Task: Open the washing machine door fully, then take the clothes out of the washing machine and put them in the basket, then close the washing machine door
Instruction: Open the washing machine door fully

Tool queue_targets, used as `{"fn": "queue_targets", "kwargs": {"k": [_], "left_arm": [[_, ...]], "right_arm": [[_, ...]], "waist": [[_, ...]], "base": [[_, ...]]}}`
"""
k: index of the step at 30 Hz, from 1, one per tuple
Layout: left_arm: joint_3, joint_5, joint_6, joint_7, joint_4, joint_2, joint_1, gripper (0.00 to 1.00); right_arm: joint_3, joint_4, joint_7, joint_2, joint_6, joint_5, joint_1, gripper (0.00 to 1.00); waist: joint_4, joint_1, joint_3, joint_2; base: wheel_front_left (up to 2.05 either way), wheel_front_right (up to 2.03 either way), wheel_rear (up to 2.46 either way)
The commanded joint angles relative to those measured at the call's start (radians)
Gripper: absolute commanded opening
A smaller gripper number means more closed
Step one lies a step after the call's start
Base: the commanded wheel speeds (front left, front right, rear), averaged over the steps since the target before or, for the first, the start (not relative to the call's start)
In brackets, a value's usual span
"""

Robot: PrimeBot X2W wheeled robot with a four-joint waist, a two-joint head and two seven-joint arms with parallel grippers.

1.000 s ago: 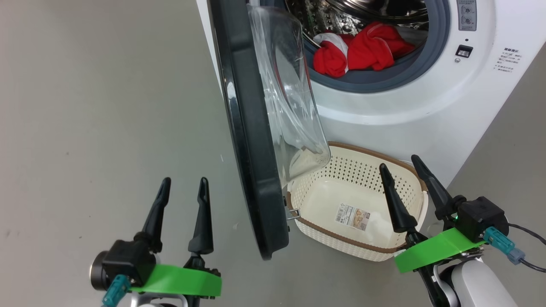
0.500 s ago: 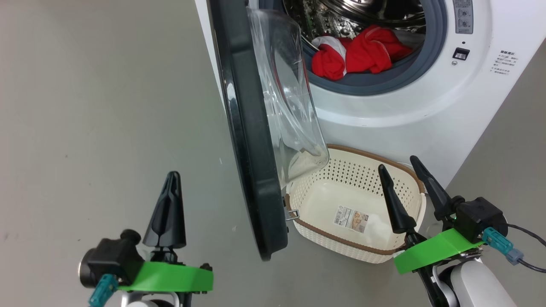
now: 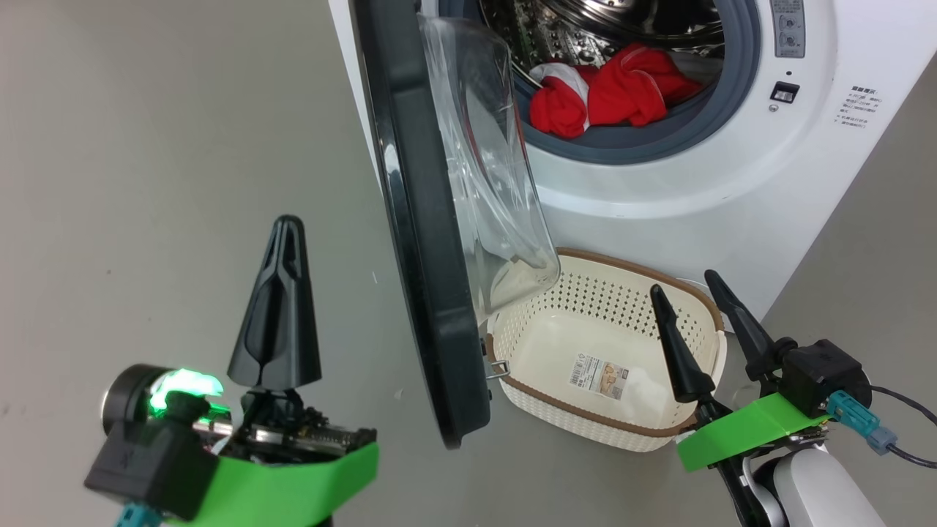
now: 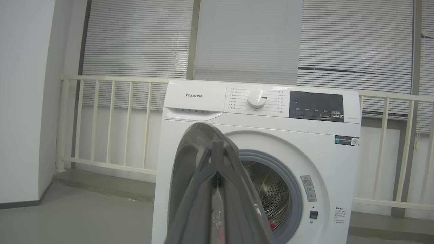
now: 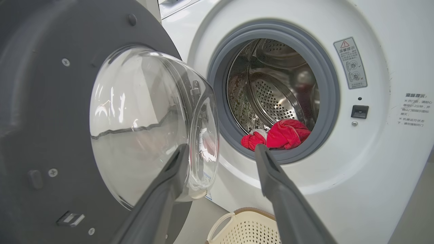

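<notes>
Perforated oval basket [image 3: 607, 296] (glossy round door [image 3: 421, 241])

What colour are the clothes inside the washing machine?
Bright red with some white. The clothes show best in the head view, lying at the drum's front edge.

Grey floor [image 3: 146, 183]; cream railing [image 4: 115, 79] before slatted blinds [image 4: 135, 40] (closed); white wall [image 4: 23, 101] alongside.

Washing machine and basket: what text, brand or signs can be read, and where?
"Hisense": washing machine top panel, left of the dial.
Warning sticker beside the drum opening: triangle sign, print too small.
Dial legends, front notice: too small.
Basket label: barcode, print unreadable.
</notes>
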Motion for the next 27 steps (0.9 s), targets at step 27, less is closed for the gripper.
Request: {"fn": "queue_targets", "kwargs": {"k": [27], "left_arm": [[-0.33,-0.022,-0.08,0.032,0.187,0.015,-0.096,0.0]], "right_arm": [[0.06,-0.005,-0.006,0.005,0.006,0.029,-0.032,1.0]], "waist": [[-0.038,0.0,0.018,0.0]], "base": [[0.0,0.0,0.0]]}}
